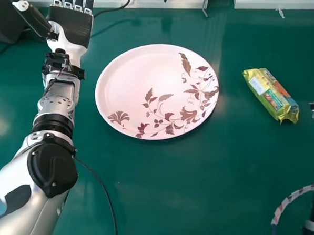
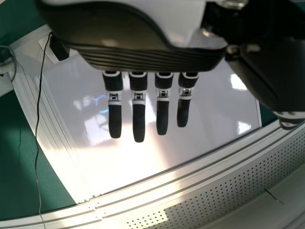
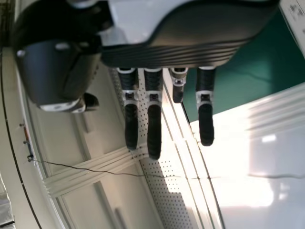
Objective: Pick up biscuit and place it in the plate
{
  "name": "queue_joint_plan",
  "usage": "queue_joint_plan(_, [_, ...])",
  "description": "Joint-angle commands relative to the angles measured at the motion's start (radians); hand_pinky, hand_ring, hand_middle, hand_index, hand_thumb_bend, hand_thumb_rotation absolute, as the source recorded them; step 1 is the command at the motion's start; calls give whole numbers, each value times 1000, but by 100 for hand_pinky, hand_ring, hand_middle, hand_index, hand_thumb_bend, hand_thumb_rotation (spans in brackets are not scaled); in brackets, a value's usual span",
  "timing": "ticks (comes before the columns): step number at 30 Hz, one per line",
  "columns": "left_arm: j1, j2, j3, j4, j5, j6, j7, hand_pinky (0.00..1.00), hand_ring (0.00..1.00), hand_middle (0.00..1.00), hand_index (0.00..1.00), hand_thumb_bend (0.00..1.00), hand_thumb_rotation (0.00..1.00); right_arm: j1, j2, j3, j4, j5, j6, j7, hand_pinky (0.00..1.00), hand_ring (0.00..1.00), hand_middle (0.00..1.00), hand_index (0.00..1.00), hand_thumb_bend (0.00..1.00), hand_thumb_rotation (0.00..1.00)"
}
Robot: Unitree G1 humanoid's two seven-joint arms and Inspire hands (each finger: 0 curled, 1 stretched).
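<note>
Across head view, finding biscuit packet [image 1: 271, 95] right of plate [image 1: 134, 76], likely risking skids through slick wrapping [image 1: 278, 107]. At left wrist view, noting left hand [image 2: 143, 55] wide. At right wrist view, noting right hand [image 3: 167, 52] wide, possibly risking missed grasp by closing early.

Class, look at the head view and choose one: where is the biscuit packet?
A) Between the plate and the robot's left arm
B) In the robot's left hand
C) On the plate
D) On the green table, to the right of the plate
D: the biscuit packet lies on the green table, right of the plate and apart from it.
</note>
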Motion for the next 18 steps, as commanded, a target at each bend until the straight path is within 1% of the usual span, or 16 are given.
queue_joint_plan(1, [-12, 6, -3, -2, -1, -6, 3, 68, 72, 83, 86, 97, 48, 14, 7, 5, -25, -31, -28, -26, 36, 44, 46, 55, 50, 0])
queue_joint_plan(5, [-12, 4, -6, -4, 2, -8, 2, 67, 71, 82, 87, 100, 47, 20, 7, 14, -37, -101, -57, -80, 36, 44, 46, 55, 50, 0])
queue_joint_plan(8, [-12, 4, -7, -2, 3, -9, 1, 66, 71, 82, 88, 100, 47, 21, 8, 19, -43, -149, -79, -119, 36, 44, 46, 55, 50, 0])
queue_joint_plan(13, [-12, 5, -8, 1, 3, -7, -8, 64, 71, 81, 87, 100, 50, 27, 8, 25, -49, -268, -128, -193, 36, 44, 46, 55, 50, 0])
queue_joint_plan(18, [-12, 4, -8, -1, 3, -5, 3, 65, 73, 85, 90, 100, 54, 41, 3, 37, -83, -376, -133, -268, 36, 44, 46, 55, 50, 0])
